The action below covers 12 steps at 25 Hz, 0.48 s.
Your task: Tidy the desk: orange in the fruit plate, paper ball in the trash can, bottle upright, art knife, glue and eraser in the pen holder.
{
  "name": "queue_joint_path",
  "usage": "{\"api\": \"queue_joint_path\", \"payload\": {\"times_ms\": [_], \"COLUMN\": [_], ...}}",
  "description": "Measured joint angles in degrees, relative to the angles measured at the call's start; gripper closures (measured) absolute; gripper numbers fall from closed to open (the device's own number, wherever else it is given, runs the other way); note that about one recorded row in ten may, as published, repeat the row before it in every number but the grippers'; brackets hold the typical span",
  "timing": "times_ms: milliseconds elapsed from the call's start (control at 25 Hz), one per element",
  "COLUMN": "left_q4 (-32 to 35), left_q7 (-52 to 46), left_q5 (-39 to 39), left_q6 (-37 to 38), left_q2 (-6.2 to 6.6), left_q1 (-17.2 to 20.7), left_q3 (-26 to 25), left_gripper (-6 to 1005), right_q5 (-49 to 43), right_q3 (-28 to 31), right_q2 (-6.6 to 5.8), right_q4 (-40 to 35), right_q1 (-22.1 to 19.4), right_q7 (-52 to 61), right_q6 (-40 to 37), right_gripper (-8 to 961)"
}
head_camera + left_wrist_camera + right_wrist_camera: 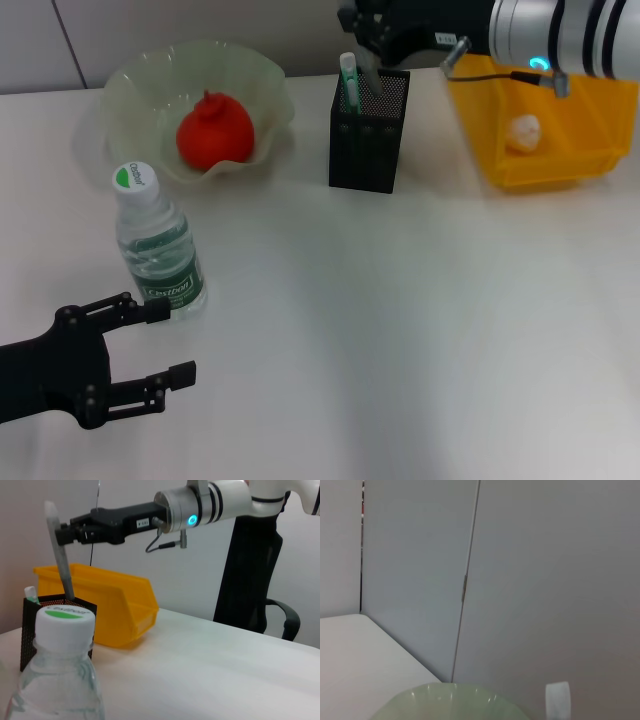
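The orange point(215, 132) lies in the pale green fruit plate point(262, 75) at the back left. The bottle point(155, 240) stands upright in front of the plate, and its cap point(66, 617) fills the near left wrist view. My left gripper point(172, 342) is open just in front of the bottle's base. At the back, my right gripper point(365, 32) point(65, 532) is shut on the top of the grey art knife point(60, 560), whose lower end stands inside the black mesh pen holder point(370, 140) point(30, 635). The glue point(348, 75) stands in the holder too. The paper ball point(525, 131) lies in the yellow trash can point(560, 165). The eraser is out of view.
The yellow trash can point(117, 602) stands close to the right of the pen holder. A black office chair point(255, 580) stands beyond the table's far side. A grey wall panel point(420, 580) fills the right wrist view, with the fruit plate's rim point(445, 700) at its edge.
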Motion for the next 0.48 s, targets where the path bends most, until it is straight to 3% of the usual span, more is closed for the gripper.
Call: {"api": "queue_joint_path", "payload": {"times_ms": [280, 480], "left_q4": [0.0, 0.0], "left_q7": [0.0, 0.0], "left_q5": [0.0, 0.0], "left_q6": [0.0, 0.0], "left_q2": [0.0, 0.0], "left_q1": [0.0, 0.1], "left_q3": [0.0, 0.0], "left_gripper": [197, 197], "right_q5": [4.5, 4.8], "right_q3": [1.2, 1.3], "right_q2": [0.0, 0.03], "right_q4": [5.4, 4.7], "right_q1": [1.3, 1.0], "right_q7": [-6.3, -6.3], "right_q6": [0.5, 0.1], "right_gripper": [624, 477]}}
